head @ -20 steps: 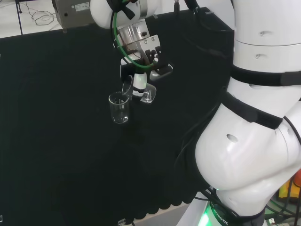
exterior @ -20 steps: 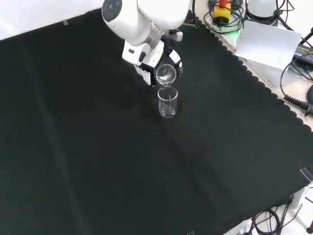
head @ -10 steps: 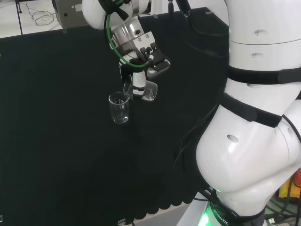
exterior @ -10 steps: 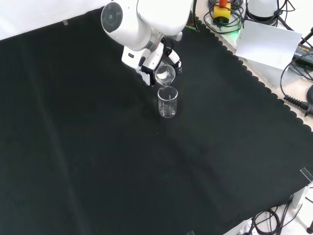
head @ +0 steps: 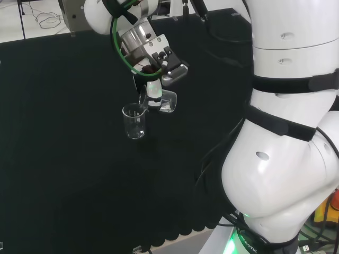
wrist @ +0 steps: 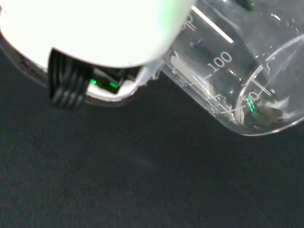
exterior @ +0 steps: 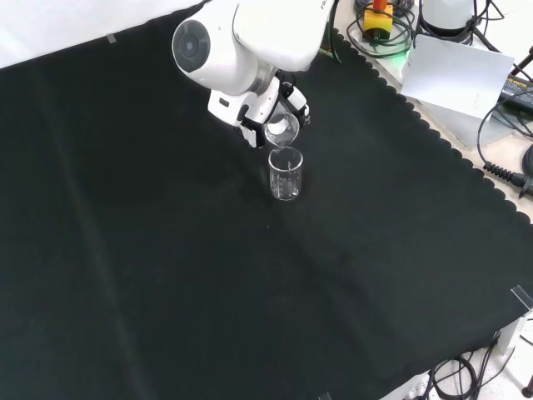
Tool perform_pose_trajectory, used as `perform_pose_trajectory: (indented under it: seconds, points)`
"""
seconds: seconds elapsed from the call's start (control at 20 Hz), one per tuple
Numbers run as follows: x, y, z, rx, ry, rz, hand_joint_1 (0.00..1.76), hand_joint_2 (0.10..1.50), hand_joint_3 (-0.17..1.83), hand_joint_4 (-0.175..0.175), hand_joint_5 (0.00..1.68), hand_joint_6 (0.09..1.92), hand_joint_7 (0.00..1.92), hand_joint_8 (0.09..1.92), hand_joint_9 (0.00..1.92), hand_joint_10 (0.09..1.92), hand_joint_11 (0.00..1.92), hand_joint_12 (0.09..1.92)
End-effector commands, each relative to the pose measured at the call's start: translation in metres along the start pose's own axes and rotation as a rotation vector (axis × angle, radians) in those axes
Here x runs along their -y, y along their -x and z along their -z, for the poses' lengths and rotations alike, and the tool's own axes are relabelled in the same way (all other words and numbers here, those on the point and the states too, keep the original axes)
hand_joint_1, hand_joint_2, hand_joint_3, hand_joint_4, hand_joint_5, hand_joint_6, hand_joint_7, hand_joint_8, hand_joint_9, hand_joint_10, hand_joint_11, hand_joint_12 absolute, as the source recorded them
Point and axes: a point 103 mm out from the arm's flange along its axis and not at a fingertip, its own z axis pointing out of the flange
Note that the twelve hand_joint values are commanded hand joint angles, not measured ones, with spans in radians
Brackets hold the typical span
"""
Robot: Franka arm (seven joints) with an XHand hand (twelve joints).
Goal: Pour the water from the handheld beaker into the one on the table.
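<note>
From the head view I have the handheld beaker (head: 161, 101) tipped far over on its side, its mouth pointing toward nine o'clock and hanging just above the rim of the beaker on the surface (head: 134, 121). The base of the tipped beaker sits out toward three o'clock. The robot hand (head: 153, 84) is clasped around it, with the fingers curled over the glass from above.

In the front view the handheld beaker (exterior: 281, 128) shows its round mouth facing toward me and slightly down, right at twelve o'clock of the standing beaker (exterior: 285, 175), the two lips nearly meeting. I cannot tell from here whether they touch. The robot hand (exterior: 250, 121) sits at about ten o'clock of the tilted glass, under the arm's big white link (exterior: 241, 42).

The wrist view brings the handheld beaker (wrist: 232, 80) in close: clear wall, printed scale marks, lying slanted over the cloth, with a little liquid or glare gathered along its lower side near the base. A blurred white part of the robot hand (wrist: 95, 33) covers it partly, with a black ribbed piece of the gripper (wrist: 66, 85) beside it.

The standing beaker is upright on the black cloth (exterior: 208, 292) of the surface; I cannot make out how much water is in it. Out at the surface's edge, toward two o'clock in the front view, lie a white sheet (exterior: 458, 71) and some cables (exterior: 500, 142).
</note>
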Motion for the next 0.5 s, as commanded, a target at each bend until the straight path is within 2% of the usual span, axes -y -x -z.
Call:
perform_pose_trajectory:
  seconds: [0.05, 0.5]
  points:
    - [0.0001, -0.004, 0.0032, 0.029, -0.019, -0.016, 1.45, 0.37, 1.13, -0.175, 1.19, 0.92, 1.28, 0.92, 1.5, 0.72, 1.17, 0.84]
    - [-0.0004, -0.0108, 0.0074, 0.074, -0.051, -0.041, 1.45, 0.37, 1.12, -0.175, 1.19, 0.92, 1.28, 0.92, 1.49, 0.73, 1.17, 0.84]
